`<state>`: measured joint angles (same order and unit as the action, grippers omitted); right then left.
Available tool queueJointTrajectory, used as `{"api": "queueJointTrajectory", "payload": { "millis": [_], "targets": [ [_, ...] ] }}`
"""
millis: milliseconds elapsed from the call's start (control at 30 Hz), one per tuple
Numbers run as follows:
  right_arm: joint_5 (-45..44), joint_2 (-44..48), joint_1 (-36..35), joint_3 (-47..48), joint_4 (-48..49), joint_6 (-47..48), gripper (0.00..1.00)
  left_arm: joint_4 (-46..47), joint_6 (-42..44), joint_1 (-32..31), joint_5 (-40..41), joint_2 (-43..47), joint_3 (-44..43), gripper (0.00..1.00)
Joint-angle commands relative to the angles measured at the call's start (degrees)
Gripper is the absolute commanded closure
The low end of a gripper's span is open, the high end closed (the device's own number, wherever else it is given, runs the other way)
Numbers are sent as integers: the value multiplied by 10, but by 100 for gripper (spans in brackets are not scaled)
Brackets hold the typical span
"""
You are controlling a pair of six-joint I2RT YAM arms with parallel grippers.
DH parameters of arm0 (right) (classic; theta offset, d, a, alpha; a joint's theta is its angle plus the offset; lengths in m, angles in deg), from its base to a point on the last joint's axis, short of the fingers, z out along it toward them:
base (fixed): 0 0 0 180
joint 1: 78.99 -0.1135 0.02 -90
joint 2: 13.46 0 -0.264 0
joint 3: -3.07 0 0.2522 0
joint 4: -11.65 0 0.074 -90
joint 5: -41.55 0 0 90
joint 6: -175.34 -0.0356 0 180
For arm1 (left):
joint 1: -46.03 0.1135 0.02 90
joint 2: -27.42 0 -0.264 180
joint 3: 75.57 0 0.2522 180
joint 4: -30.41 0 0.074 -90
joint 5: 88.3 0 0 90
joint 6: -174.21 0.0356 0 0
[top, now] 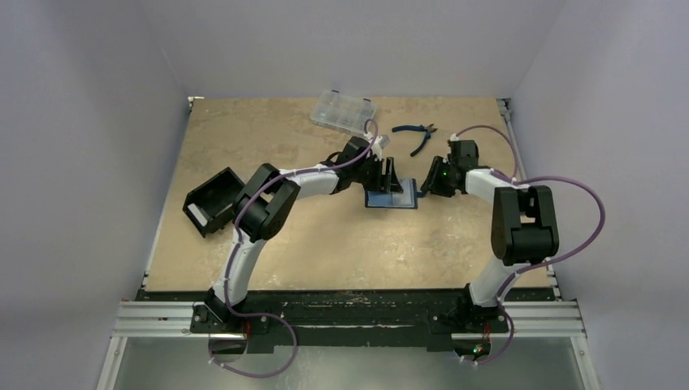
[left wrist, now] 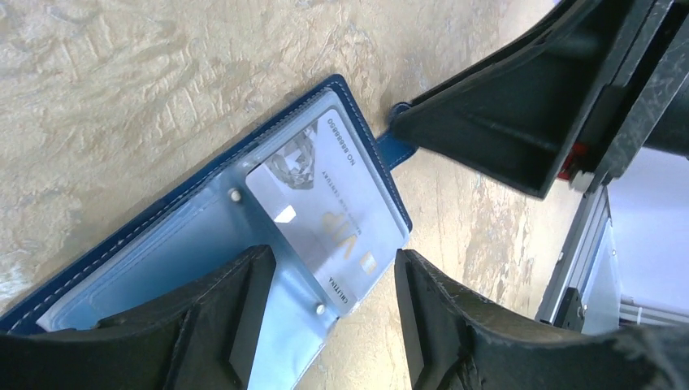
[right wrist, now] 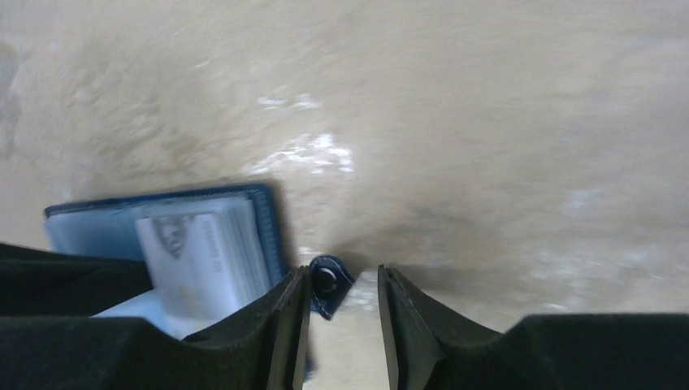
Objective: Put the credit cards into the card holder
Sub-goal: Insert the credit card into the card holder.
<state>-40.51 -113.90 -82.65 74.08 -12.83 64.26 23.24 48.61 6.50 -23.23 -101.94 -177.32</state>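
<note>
In the top view the card holder (top: 392,198) lies open on the table (top: 309,244), a little right of its middle. The left gripper (top: 389,180) hangs over its far edge and the right gripper (top: 429,185) is just beside its right end. The arms are crowded here, so a wide swing by either could strike the other.

In the left wrist view the left gripper (left wrist: 333,313) is spread wide and holds nothing. Its fingers (left wrist: 231,317) stand either side of a credit card (left wrist: 325,207) lying in a clear sleeve (left wrist: 162,276). I cannot tell whether the card is fully seated. An uneven push could skew it and jam it at the sleeve mouth, or buckle the thin plastic.

In the right wrist view, which is blurred, the right gripper (right wrist: 341,321) is narrowly parted. The snap tab (right wrist: 327,280) sits in the gap against one finger and does not look pinched. With no firm hold there, I judge the card holder could slide across the smooth table under any push.
</note>
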Motion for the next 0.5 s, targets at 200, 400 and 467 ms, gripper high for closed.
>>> {"api": "queueJointTrajectory", "payload": {
  "millis": [200,400,467],
  "targets": [
    [-47,112,42,-42,2,8,46,-7,-13,14,-34,12,29,37],
    [-11,126,-35,2,-14,10,35,41,-47,15,-72,21,40,36],
    [49,103,-41,9,15,-11,35,57,-61,17,-79,18,47,36]
  ]
}}
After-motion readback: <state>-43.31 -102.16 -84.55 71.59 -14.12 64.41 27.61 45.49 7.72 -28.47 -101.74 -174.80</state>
